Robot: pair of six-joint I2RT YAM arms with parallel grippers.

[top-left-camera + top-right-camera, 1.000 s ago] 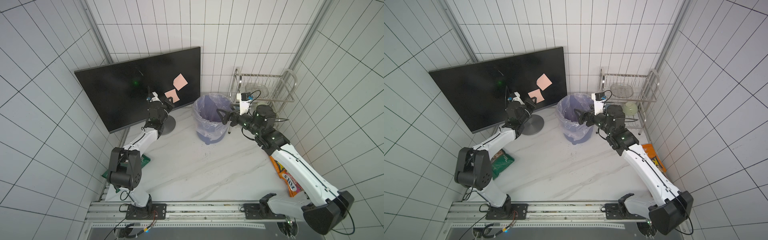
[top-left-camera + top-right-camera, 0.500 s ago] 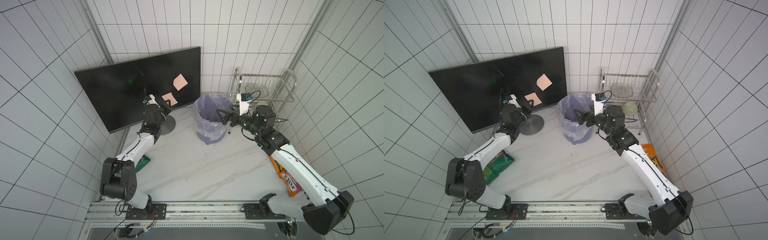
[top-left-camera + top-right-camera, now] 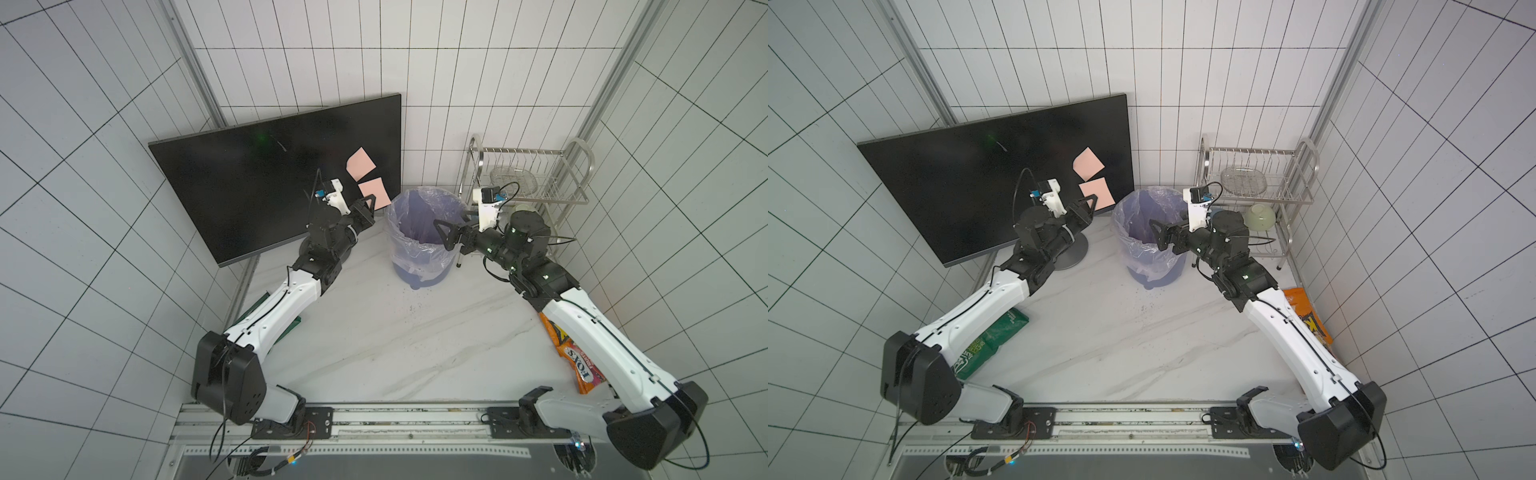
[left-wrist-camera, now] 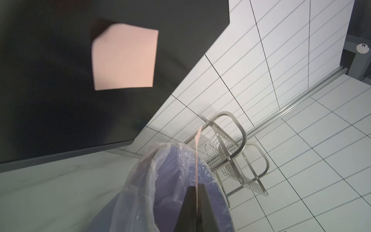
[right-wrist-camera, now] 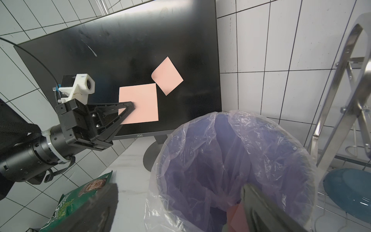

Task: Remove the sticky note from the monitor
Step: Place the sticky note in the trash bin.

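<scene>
The black monitor (image 3: 257, 195) (image 3: 967, 183) (image 5: 124, 50) stands at the back left. One pink sticky note (image 3: 360, 163) (image 3: 1088, 163) (image 4: 124, 58) (image 5: 167, 76) is stuck near its right edge. My left gripper (image 3: 371, 202) (image 3: 1092, 202) (image 4: 197, 187) (image 5: 131, 105) is shut on a second pink sticky note (image 3: 376, 191) (image 3: 1098, 192) (image 4: 197, 152) (image 5: 140, 106). It holds that note off the screen, next to the bin. My right gripper (image 3: 451, 228) (image 3: 1167, 232) (image 5: 179, 185) hangs open over the bin's mouth. A pink scrap shows by one of its fingers (image 5: 259, 204).
A purple bin (image 3: 419, 257) (image 3: 1150, 266) (image 4: 140, 180) (image 5: 261, 120) with a clear liner stands between the arms. Behind the right arm is a steel dish rack (image 3: 536, 174). A green snack bag (image 3: 988, 336) lies under the left arm, an orange candy bag (image 3: 577, 357) under the right.
The left gripper has carried its held note rightward, from the screen's lower part toward the bin. The right arm has not moved.
</scene>
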